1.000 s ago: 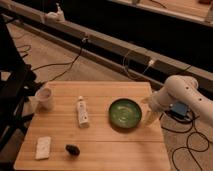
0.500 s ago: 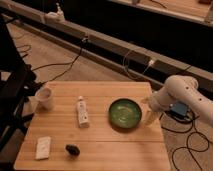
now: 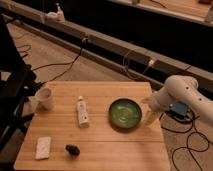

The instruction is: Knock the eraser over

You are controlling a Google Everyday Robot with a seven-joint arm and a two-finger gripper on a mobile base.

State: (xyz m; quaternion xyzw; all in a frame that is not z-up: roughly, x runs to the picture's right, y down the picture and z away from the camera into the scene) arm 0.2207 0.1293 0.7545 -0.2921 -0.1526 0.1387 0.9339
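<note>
The eraser (image 3: 72, 149) is a small near-black lump at the front left of the wooden table (image 3: 100, 155), just right of a flat white block (image 3: 43, 147). The white robot arm (image 3: 182, 95) reaches in from the right. Its gripper (image 3: 149, 118) hangs by the table's right edge, beside the green bowl (image 3: 125, 113), far from the eraser.
A white tube (image 3: 82, 111) lies mid-table, left of the bowl. A white cup (image 3: 44, 98) stands at the left edge. Black cables run over the floor behind the table, and a dark chair stands to the left.
</note>
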